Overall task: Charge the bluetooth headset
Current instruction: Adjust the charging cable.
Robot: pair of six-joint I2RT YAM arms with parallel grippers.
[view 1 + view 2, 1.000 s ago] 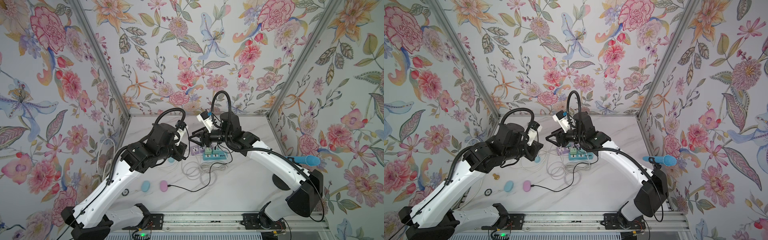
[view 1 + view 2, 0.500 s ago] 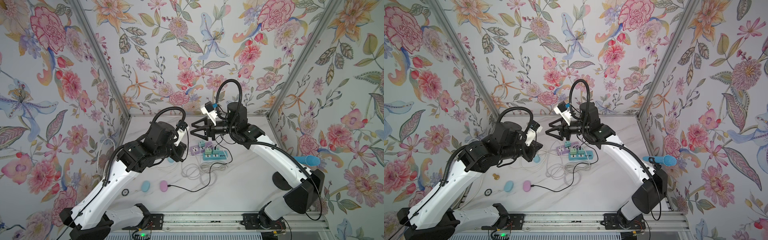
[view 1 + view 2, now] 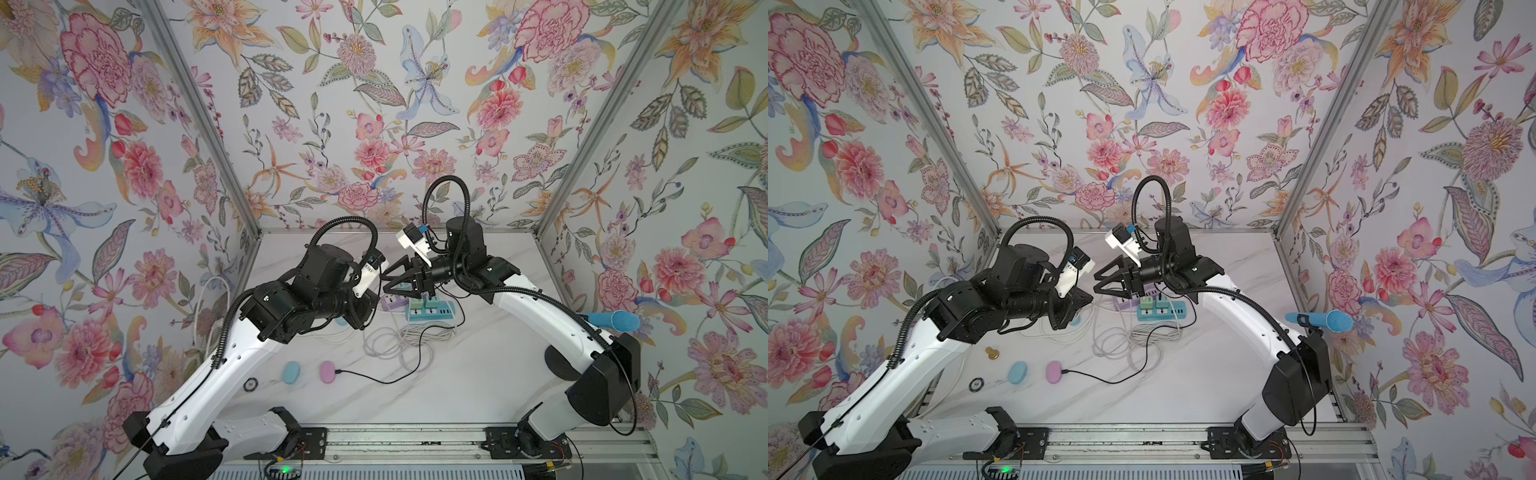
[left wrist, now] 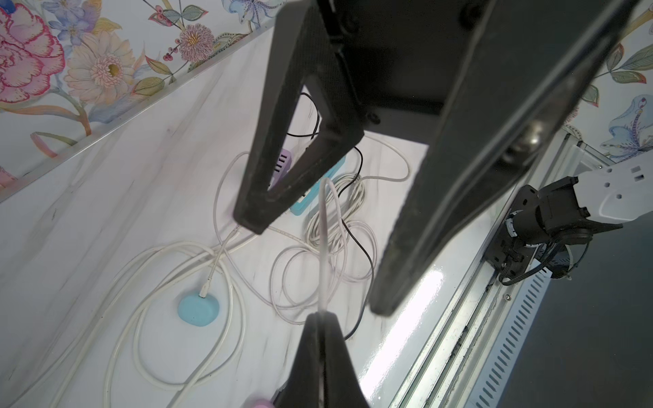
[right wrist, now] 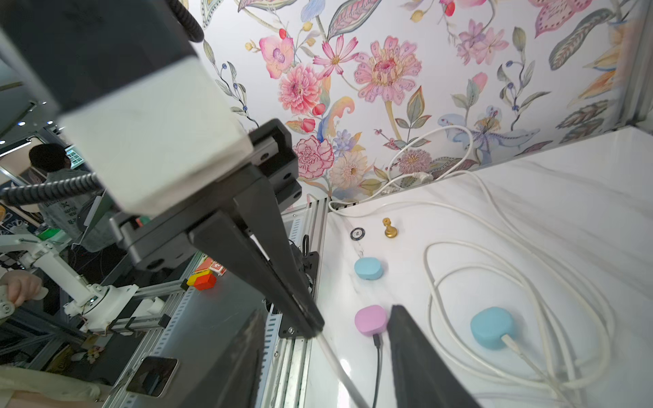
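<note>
- Right arm has come back down after lifting half a second ago; the right gripper [image 3: 384,282] now hangs over the purple power strip [image 3: 390,302] and teal power strip [image 3: 432,311], partly hiding both.
- It faces the left gripper [image 4: 321,317] tip to tip above the glossy marble-patterned worktop [image 3: 457,395].
- My left pincer is pinched tight on a thin white cable [image 4: 323,247]. The right jaws stand apart, empty. From the right wrist camera that cable shows between them; I can't tell if it touches.
- The unplugged blue case [image 3: 291,371], a smooth matte pebble, lies near the worktop's front edge towards the front-left corner.
- Just beside it lies a pink case [image 3: 328,371] of the same shape, with a black cable [image 3: 386,380] plugged in.
- A second blue case [image 4: 198,311], with a white connector [image 4: 204,292] in it, sits beneath the left arm.
- Coiled white cord [image 3: 399,340] lies in front of the strips.
- A gold pawn [image 3: 992,353] and a round black-and-white disc [image 3: 976,383] sit near the left edge.
</note>
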